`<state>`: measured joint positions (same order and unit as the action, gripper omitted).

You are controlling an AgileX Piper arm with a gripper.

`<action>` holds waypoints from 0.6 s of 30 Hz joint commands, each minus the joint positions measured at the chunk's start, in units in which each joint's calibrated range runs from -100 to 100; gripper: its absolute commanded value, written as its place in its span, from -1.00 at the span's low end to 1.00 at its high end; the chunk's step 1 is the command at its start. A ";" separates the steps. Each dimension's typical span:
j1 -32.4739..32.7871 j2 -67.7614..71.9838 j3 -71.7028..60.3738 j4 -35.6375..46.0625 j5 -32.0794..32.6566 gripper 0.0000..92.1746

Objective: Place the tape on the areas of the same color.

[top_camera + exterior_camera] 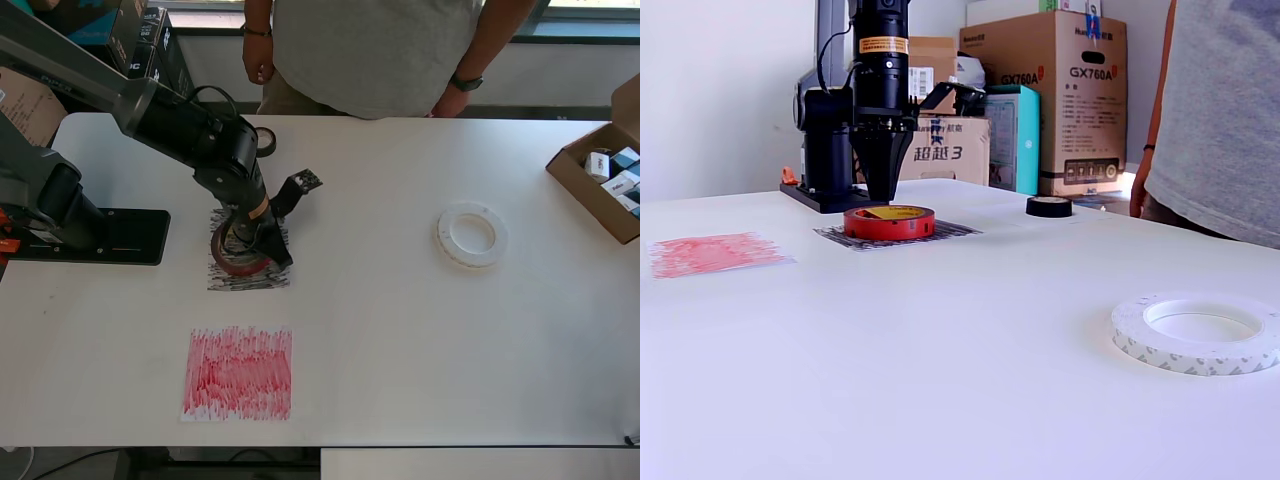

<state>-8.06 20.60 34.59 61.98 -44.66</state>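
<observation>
The red-brown tape roll (238,264) (890,222) lies flat on the black scribbled area (250,279) (952,231). My gripper (245,238) (880,203) points straight down onto the roll's rim, and its fingers are shut on nothing, just above that rim. The red-pink area (238,373) (710,252) is bare, on the near side in the overhead view. A small black tape roll (265,141) (1049,206) sits near the table's far edge. The wide white tape roll (471,258) (1196,352) lies on plain tabletop to the overhead view's right.
The arm's black base plate (110,236) is bolted at the overhead view's left. An open cardboard box (590,190) of small items sits at the right edge. A person (380,50) (1230,120) stands at the far side. Stacked cartons (1080,90) stand behind the table.
</observation>
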 commanded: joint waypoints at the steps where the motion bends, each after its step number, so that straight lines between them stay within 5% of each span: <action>1: 0.41 -0.49 -0.02 -0.50 -0.61 -1.00; 18: 4.20 -0.40 2.80 -0.24 -3.31 -1.00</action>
<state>-3.90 20.67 35.42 61.98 -47.84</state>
